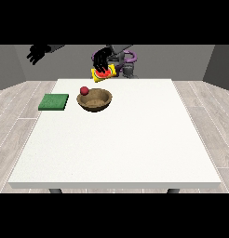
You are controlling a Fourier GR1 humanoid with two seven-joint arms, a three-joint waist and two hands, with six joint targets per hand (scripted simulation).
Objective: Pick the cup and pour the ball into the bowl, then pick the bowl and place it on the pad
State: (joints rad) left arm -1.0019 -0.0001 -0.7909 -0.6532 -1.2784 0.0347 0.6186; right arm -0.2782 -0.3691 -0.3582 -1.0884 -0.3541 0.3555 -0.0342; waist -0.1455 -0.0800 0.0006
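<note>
A brown bowl [94, 100] stands on the white table [135, 139] towards its far left. A red ball [84, 90] shows at the bowl's far left rim; I cannot tell whether it rests there or is falling. Just behind and above the bowl, a yellow cup [103, 73] with a red picture on its side is tipped with its mouth towards the view's left. The hand further to the view's right [101, 59] is curled over the cup from above. The hand at the view's left [37, 53] is raised beyond the table's left side, fingers relaxed, holding nothing. A green pad [54, 102] lies left of the bowl.
The robot's torso [126, 62] stands behind the table's far edge. The pad lies close to the table's left edge. Wooden floor surrounds the table.
</note>
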